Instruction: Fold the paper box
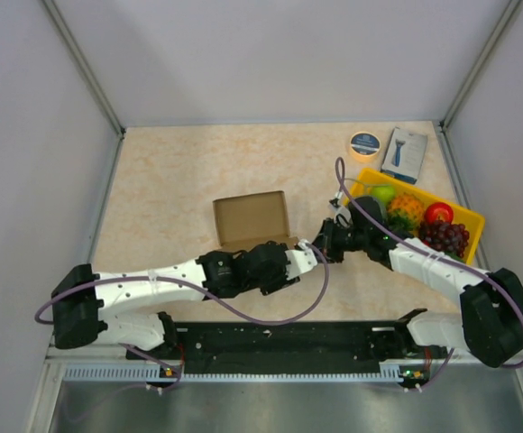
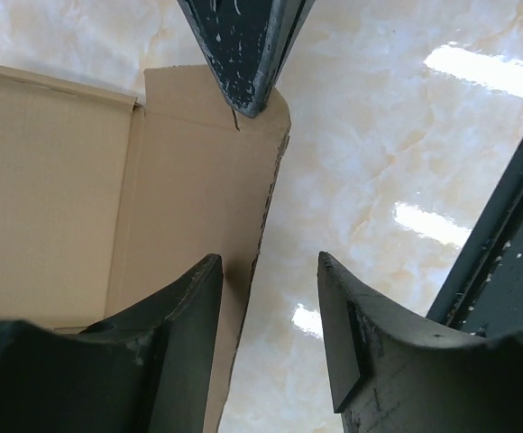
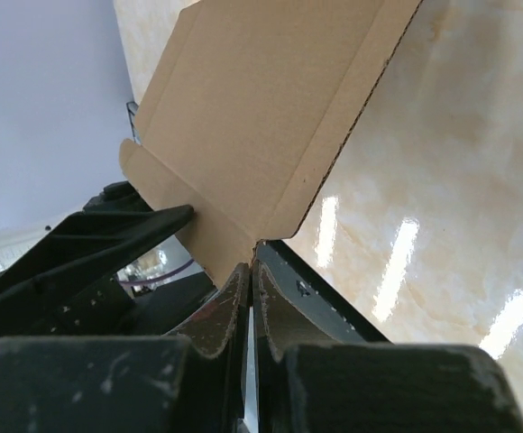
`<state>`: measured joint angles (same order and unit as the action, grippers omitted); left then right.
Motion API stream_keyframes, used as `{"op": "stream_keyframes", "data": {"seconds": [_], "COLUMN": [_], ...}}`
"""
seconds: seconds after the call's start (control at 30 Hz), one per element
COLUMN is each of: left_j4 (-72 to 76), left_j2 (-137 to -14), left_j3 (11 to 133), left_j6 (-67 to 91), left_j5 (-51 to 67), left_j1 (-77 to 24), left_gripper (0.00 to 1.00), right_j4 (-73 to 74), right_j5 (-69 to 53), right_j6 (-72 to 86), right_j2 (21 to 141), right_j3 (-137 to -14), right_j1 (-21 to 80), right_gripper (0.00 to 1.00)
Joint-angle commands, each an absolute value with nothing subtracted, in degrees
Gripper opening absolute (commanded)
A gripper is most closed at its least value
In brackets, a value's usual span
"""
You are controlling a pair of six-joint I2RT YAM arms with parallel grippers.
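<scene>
The paper box (image 1: 251, 216) is a brown cardboard sheet lying partly folded at the table's middle, with one panel raised. A side flap (image 2: 198, 198) sticks out toward both grippers. My right gripper (image 3: 252, 268) is shut on the tip of that flap; its dark fingers (image 2: 243, 45) meet the flap's far edge in the left wrist view. Facing it from the near side, my left gripper (image 2: 269, 262) is open. One finger lies over the cardboard (image 2: 63, 198), the other over bare table, and the flap's edge runs between them. In the top view the two grippers meet by the box's right corner (image 1: 320, 244).
A yellow tray (image 1: 468, 216) of fruit stands just behind the right arm. A blue-and-white retail box (image 1: 404, 153) and a round tin (image 1: 364, 143) lie at the back right. Grey walls enclose the table on three sides.
</scene>
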<state>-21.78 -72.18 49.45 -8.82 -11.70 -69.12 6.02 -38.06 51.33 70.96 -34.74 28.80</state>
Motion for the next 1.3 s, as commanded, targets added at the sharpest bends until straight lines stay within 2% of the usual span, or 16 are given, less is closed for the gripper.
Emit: {"op": "stream_keyframes", "data": {"seconds": [0.0, 0.1, 0.13, 0.17, 0.27, 0.33, 0.37, 0.4, 0.5, 0.6, 0.73, 0.87, 1.0, 1.17, 1.27], "left_j4": [-23.73, -23.47, -23.64, -23.82, -23.99, -23.99, -24.86, -24.96, -29.16, -36.87, -46.30, -51.58, -52.47, -57.89, -59.33], "left_j2": [-74.70, -77.60, -79.00, -79.62, -80.16, -79.20, -78.75, -78.23, -77.34, -78.57, -80.94, -80.95, -78.93, -79.01, -80.15], "left_j3": [53.17, 54.58, 54.93, 55.80, 56.77, 57.30, 57.57, 57.74, 60.81, 67.57, 79.68, 86.83, 88.42, 88.42, 85.88], "left_j6": [-10.81, -9.76, -9.49, -8.88, -6.95, -5.63, -4.49, -4.05, -2.20, 2.17, 10.44, 24.20, 38.47, 59.95, 70.38], "left_j5": [-15.55, -21.61, -23.01, -26.25, -29.53, -30.06, -29.80, -29.01, -25.15, -22.60, -18.73, -16.10, -7.05, -5.89, -1.33], "left_j1": [-69.35, -69.43, -69.35, -69.35, -68.56, -67.68, -66.72, -66.27, -64.87, -63.81, -61.88, -57.15, -49.58, -43.87, -39.83], "left_gripper": [0.52, 0.47, 0.43, 0.34, 0.20, 0.14, 0.11, 0.10, 0.06, 0.00, 0.00, 0.00, 0.00, 0.00, 0.00], "right_j4": [5.27, 5.36, 5.36, 5.36, 5.27, 5.27, 5.27, 5.27, 5.80, 9.83, 19.58, 25.39, 28.74, 31.37, 31.99], "right_j5": [-40.34, -40.95, -41.04, -41.04, -41.57, -42.71, -43.24, -44.63, -47.01, -46.59, -42.11, -37.19, -34.11, -32.35, -30.51], "right_j6": [52.20, 52.12, 52.12, 52.03, 51.59, 50.89, 50.54, 49.49, 46.95, 42.82, 34.99, 30.15, 26.90, 24.52, 23.03], "right_j2": [70.66, 70.40, 70.23, 70.14, 69.79, 70.05, 69.87, 69.87, 67.77, 63.64, 61.61, 60.21, 58.02, 56.78, 57.04], "right_j3": [-38.14, -38.50, -38.50, -38.67, -39.11, -39.64, -40.07, -40.34, -41.48, -44.20, -50.18, -53.17, -54.05, -53.35, -53.44], "right_j1": [27.86, 27.86, 27.69, 27.34, 26.20, 25.67, 25.06, 23.57, 18.31, 12.86, 12.30, 12.30, 12.30, 13.71, 17.22], "right_gripper": [0.00, 0.00, 0.00, 0.00, 0.00, 0.00, 0.04, 0.22, 0.56, 0.65, 0.66, 0.66, 0.66, 0.65, 0.65]}}
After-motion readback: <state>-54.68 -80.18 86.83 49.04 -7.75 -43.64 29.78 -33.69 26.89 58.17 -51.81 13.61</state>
